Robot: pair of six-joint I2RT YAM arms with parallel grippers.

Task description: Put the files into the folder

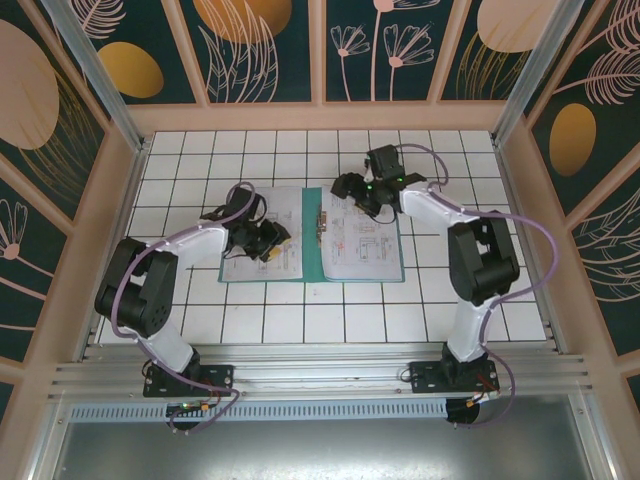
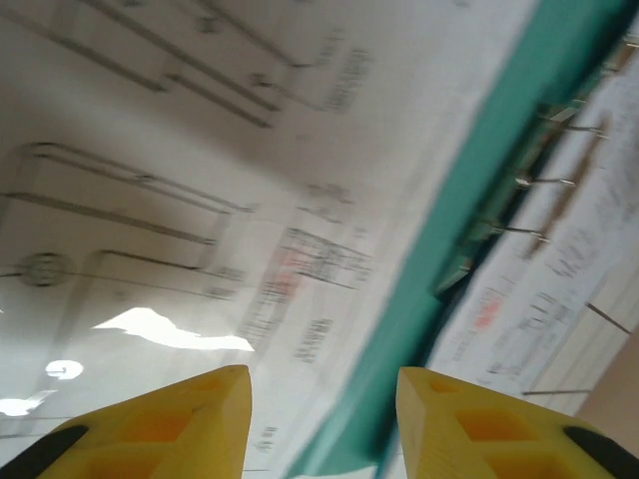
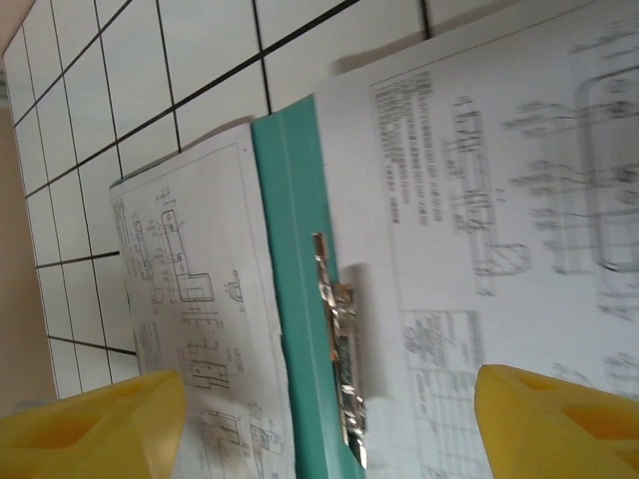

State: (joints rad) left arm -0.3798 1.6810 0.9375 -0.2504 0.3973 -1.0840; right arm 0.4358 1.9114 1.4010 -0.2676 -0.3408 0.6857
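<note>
The green folder (image 1: pixel 312 240) lies open flat in the middle of the table, its spine running front to back. A printed white sheet of the files (image 1: pixel 285 212) rests on its left half and another sheet (image 1: pixel 365 248) on its right half. My left gripper (image 1: pixel 272 243) hovers low over the left sheet (image 2: pixel 200 200), open, with nothing between its yellow fingers; the folder's green spine strip (image 2: pixel 469 200) runs beside it. My right gripper (image 1: pixel 355 190) stands wide open at the folder's far edge, above the far left corner of the right sheet.
The white tiled table (image 1: pixel 300 320) stretches around the folder on all sides. Wooden frame walls (image 1: pixel 120 200) close the left, right and back. An aluminium rail (image 1: pixel 320 375) with both arm bases runs along the near edge.
</note>
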